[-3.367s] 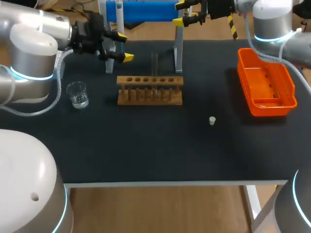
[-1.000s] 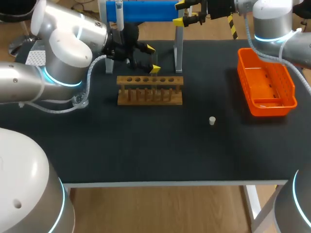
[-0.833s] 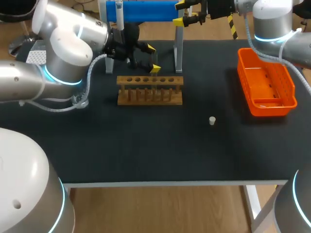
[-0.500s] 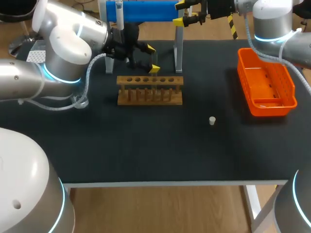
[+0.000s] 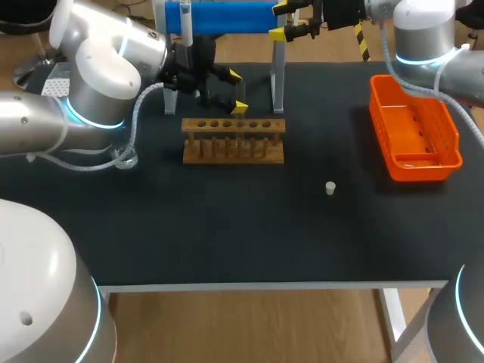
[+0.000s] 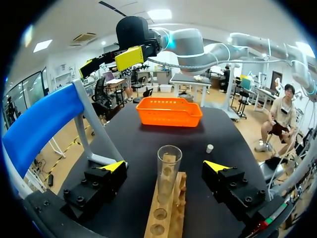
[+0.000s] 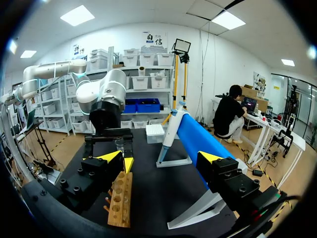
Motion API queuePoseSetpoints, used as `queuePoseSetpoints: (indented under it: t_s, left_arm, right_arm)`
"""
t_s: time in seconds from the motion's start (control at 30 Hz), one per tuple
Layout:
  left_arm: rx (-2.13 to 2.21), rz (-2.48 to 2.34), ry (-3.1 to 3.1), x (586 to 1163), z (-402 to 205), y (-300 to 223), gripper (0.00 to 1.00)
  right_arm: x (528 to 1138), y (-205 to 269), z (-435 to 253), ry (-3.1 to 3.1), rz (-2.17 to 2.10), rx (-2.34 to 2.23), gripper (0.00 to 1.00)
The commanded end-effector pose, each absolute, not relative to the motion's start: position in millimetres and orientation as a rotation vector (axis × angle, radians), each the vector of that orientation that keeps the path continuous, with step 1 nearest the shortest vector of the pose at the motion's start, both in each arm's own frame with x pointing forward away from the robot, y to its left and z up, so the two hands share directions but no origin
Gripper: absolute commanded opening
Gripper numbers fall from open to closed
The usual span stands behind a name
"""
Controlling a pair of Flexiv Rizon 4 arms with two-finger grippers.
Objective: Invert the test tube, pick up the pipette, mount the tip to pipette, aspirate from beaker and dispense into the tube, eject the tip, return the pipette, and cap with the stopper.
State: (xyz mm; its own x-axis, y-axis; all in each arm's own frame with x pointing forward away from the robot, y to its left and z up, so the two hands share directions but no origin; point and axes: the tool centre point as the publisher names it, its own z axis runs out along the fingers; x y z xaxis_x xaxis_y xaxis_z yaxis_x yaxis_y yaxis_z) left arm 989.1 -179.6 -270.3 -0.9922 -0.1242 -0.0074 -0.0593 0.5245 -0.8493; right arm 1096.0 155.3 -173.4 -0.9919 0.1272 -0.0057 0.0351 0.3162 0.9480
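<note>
- One beaker (image 5: pixel 125 159) stands at the bench's (image 5: pixel 227 234) left side, partly hidden behind the left arm's hose.
- One pipette (image 7: pixel 171 130) hangs upright on the one stand (image 5: pixel 277 79), under the left end of its blue bar, at the bench's far edge.
- The left gripper (image 5: pixel 237 91) reaches in from the left, between the stand's legs and just behind the rack. Its jaws are wide apart.
- One tube (image 6: pixel 169 168) stands upright in the rack, open rim up, between the left gripper's fingers. There is a clear gap on each side, so neither yellow tip touches the glass and the gripper holds nothing.
- One wooden rack (image 5: pixel 233 141) with a single row of holes sits in front of the stand. The tube is in a hole right of its middle, and the other holes look bare.
- The stand's right leg rises just behind the rack's right end, close to the left gripper's far finger.
- The right gripper (image 5: pixel 280 21) hangs beyond the bench's far edge, above the right end of the blue bar. It is spread wide, with nothing between its fingers.
- One small white stopper (image 5: pixel 330 188) stands alone on the dark mat, right of the rack and nearer the front, well apart from both grippers.
- One orange basket (image 5: pixel 451 136) lies at the bench's right side, beneath the right arm; what it holds cannot be made out.
</note>
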Motion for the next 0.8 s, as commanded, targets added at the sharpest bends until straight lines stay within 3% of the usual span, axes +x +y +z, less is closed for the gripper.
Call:
queuePoseSetpoints:
  t_s: [0.03, 0.4, 0.8]
  left_arm:
    - [-0.159, -1.492, 2.686, 989.8, -270.3, -179.3, 1.00]
    - [-0.159, -1.492, 2.686, 989.8, -270.3, -179.3, 1.00]
    - [-0.159, -1.492, 2.686, 989.8, -270.3, -179.3, 1.00]
  right_arm:
    - [1097.2, 154.6, -172.6, 2.489, 1.785, 0.151, 1.00]
    - [1097.2, 154.6, -172.6, 2.489, 1.785, 0.151, 1.00]
    - [997.1, 20.6, -181.5, 2.501, 1.552, 0.287, 1.00]
